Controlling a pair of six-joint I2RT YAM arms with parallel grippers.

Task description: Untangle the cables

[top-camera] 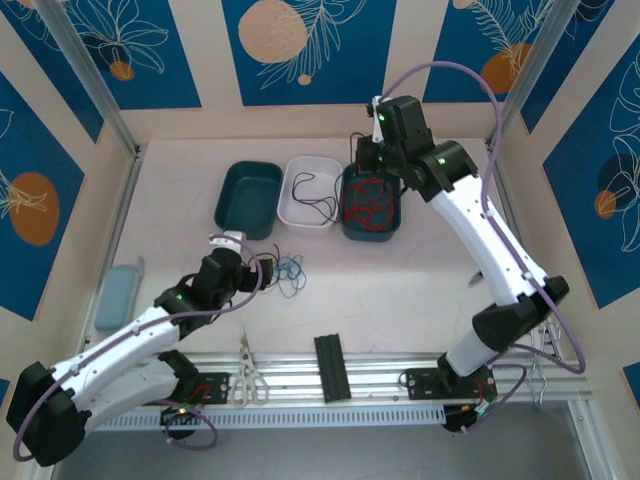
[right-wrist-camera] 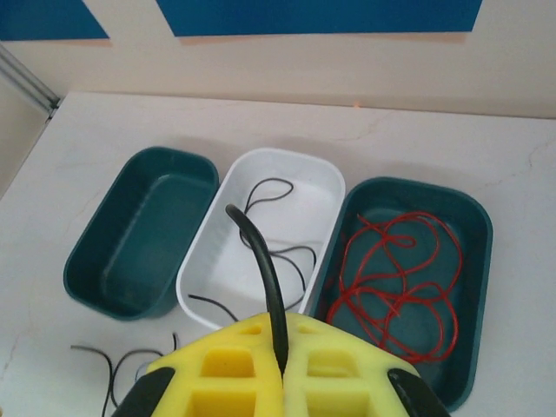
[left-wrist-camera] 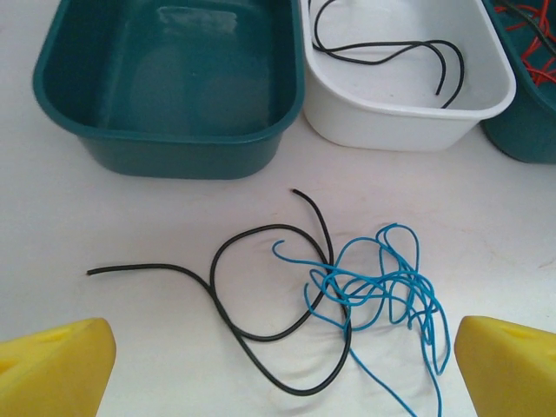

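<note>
The table point(top-camera: 420, 280) is a pale, faintly veined slab. Cream walls box it in, carrying blue panels point(top-camera: 130, 50) with orange discs and white leaf outlines. Metal posts point(top-camera: 95, 85) rise at the far corners. On the near rail lie scissors point(top-camera: 247, 378) at seven o'clock and a black block point(top-camera: 332, 368) at six. A pale blue pad point(top-camera: 117, 296) sits at the nine o'clock edge.

Three trays stand close side by side at twelve o'clock. The teal left tray point(top-camera: 250, 195) is bare inside, the white tray point(top-camera: 312, 160) is in the middle, and the right tray point(top-camera: 370, 236) is also teal.

The cables are thin round wires. The red cables point(right-wrist-camera: 395, 287) lie in loose overlapping loops in the right tray. A black wire point(left-wrist-camera: 382, 48) curls in the white tray. On the table, at six o'clock from the left tray, a loose black cable point(left-wrist-camera: 261, 337) forms one open loop with a tail toward nine o'clock. A blue cable point(left-wrist-camera: 382, 282) is bunched in a scribble on its three o'clock side and crosses it. Whether the two are knotted or merely overlaid is hard to tell.

The left gripper point(left-wrist-camera: 282, 365) hangs by that pile with its yellow fingers point(left-wrist-camera: 56, 365) spread wide, holding nothing. The right gripper point(right-wrist-camera: 282, 369), above the trays, is clamped on a held cable point(right-wrist-camera: 261, 261), black, which arches toward twelve o'clock over the white tray.
</note>
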